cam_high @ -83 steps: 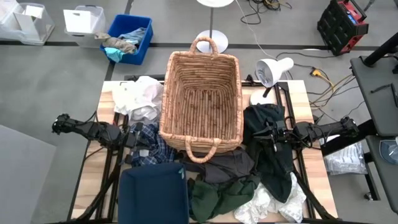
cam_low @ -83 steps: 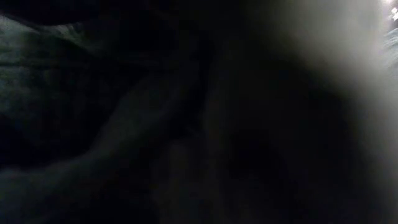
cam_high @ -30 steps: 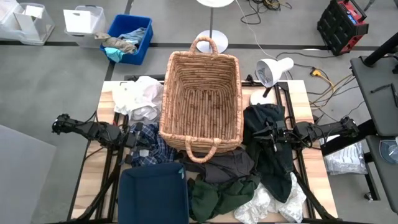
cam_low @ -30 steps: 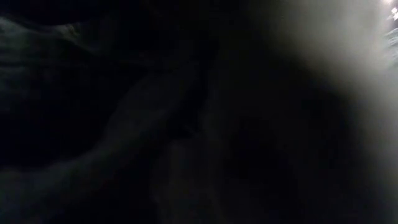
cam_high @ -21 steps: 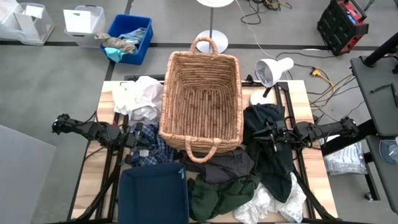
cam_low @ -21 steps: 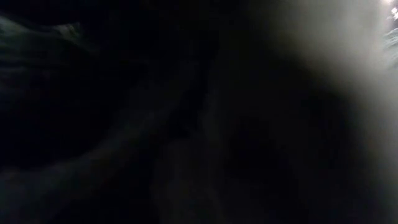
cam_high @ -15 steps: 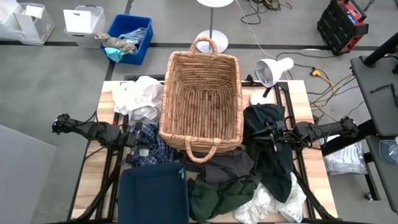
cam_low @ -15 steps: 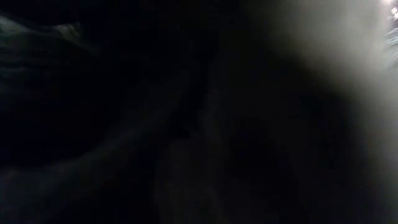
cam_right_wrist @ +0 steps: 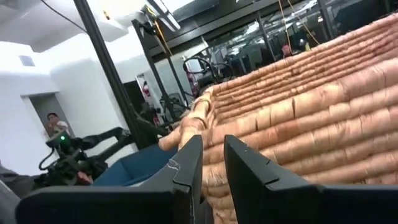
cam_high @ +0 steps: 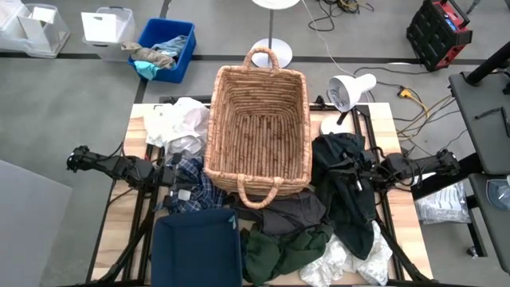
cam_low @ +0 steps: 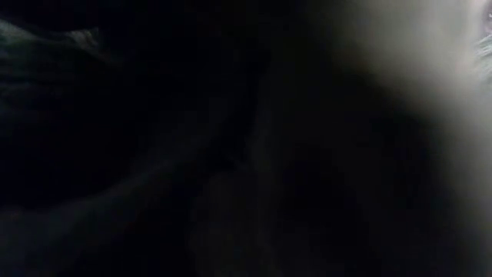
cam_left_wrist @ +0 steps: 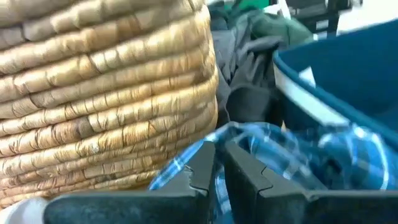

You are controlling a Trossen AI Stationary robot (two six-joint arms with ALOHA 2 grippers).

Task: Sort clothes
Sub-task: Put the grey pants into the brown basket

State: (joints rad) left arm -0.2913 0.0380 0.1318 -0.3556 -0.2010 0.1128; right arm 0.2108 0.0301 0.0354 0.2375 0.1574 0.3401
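Plaid garment: soft, crumpled, beside woven basket; no clear axis.
Left gripper: fingers shut and empty, in front of plaid cloth.
Right gripper: over black garment; fingers narrow, hold unclear.

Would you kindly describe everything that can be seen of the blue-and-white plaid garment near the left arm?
The plaid garment is soft blue-and-white checked cloth, crumpled in a heap on the table's left half. It lies against the wicker basket's left wall near the front corner, with the dark blue bin touching its front edge and a white garment behind it. The left gripper is shut and empty in front of it, close beside the basket's woven wall.
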